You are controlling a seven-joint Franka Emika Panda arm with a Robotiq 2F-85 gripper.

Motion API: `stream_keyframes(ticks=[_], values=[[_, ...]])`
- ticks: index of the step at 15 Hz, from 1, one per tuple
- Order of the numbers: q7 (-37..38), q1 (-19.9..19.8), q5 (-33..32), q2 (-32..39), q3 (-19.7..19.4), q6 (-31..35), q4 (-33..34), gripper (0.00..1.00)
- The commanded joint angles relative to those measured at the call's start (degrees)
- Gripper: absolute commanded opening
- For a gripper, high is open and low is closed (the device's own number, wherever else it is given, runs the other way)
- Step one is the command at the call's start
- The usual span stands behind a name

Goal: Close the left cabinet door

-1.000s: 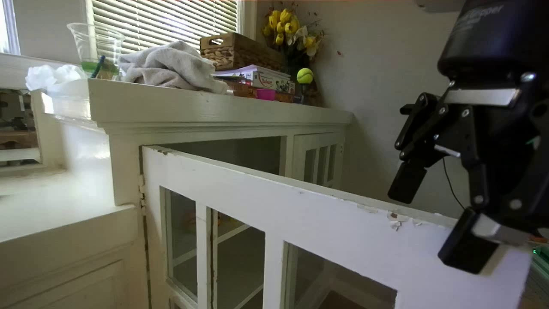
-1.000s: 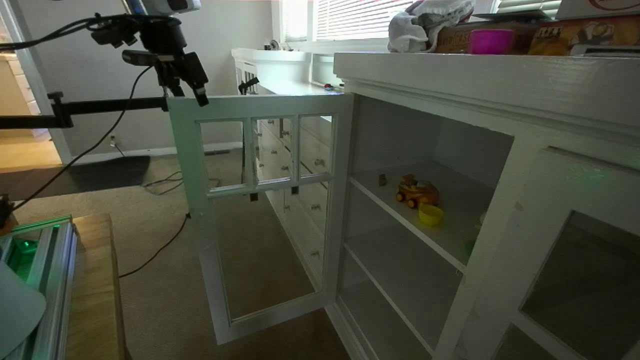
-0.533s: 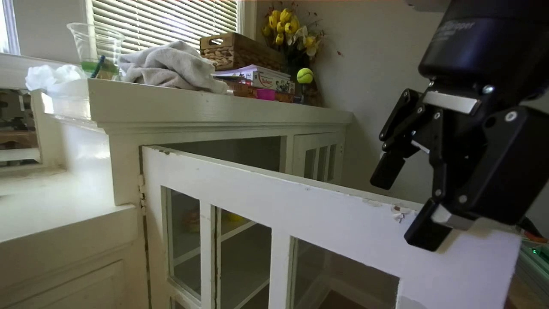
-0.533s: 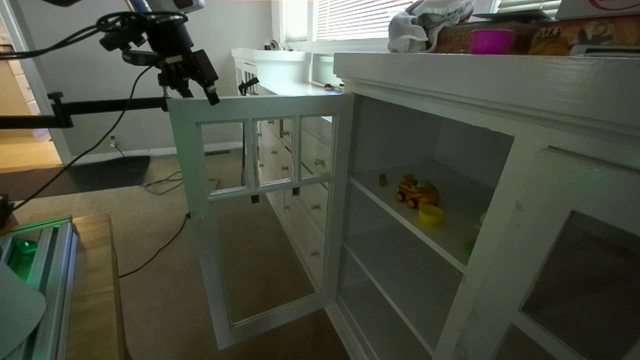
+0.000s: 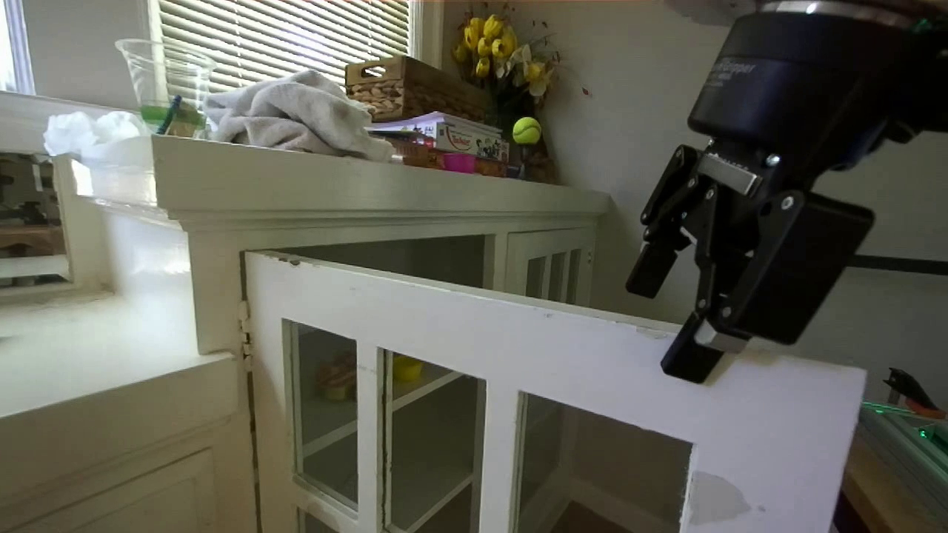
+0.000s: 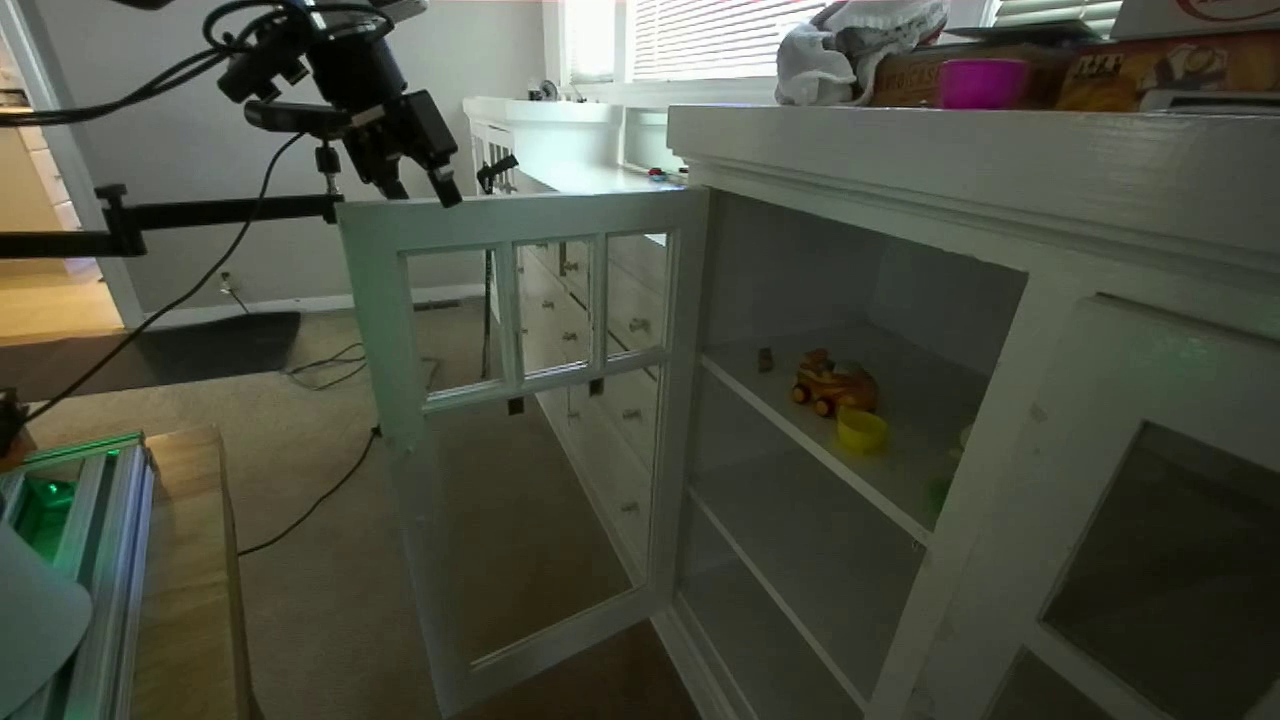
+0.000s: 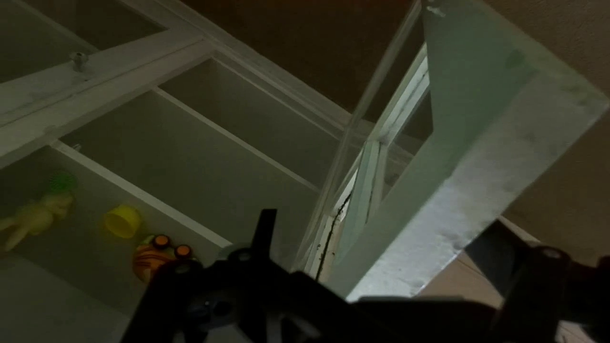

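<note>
In an exterior view, crumpled white tissue (image 5: 96,133) lies farthest to the left of the tool (image 5: 667,320), at the end of the bench (image 5: 333,181), which is the white top of the cabinet (image 5: 215,289). Next come a clear plastic cup (image 5: 167,78), green in its lower part, and a rumpled grey towel (image 5: 296,115), both above the level of the tool's fingers (image 5: 691,354).

Below the towel begins the left cabinet door (image 5: 502,403), white, glass-paned and standing open. Its hinge side is well to the left of the tool; its top edge slants rightward, passes between the fingers and runs on a little beyond them. In both exterior views an orange toy vehicle (image 6: 835,385) and a yellow cup (image 6: 862,432) sit on an inner shelf (image 6: 895,475), lower than the tool.

Farther along the bench, left of the tool, are a woven basket (image 5: 418,90), a pink cup (image 5: 458,162), yellow flowers (image 5: 492,46) and a tennis ball (image 5: 526,131). The matching door (image 5: 546,274) sits flush in its frame, left of the tool and beyond it.

Then comes the tool itself, tilted and released, its fingers spread to either side of the open door's top edge; whether either touches the wood cannot be told. Rightmost, lower than the tool, a grey frame (image 5: 907,444) shows a green glow.
</note>
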Motion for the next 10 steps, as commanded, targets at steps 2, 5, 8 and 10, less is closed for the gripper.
stream_keyframes(ticks=[2,5,8,10], values=[[-1.15,-1.87,-4.11,-2.59,-2.53,-2.3,-0.53,1.0],[-3.35,-3.09,-4.95,-2.46,-4.98,-2.59,-0.79,1.0],[-5.29,-4.8,-6.39,-2.05,-6.72,-2.29,-1.23,1.0],[-6.39,-5.79,-7.34,-1.85,-7.78,-2.1,-1.33,1.0]])
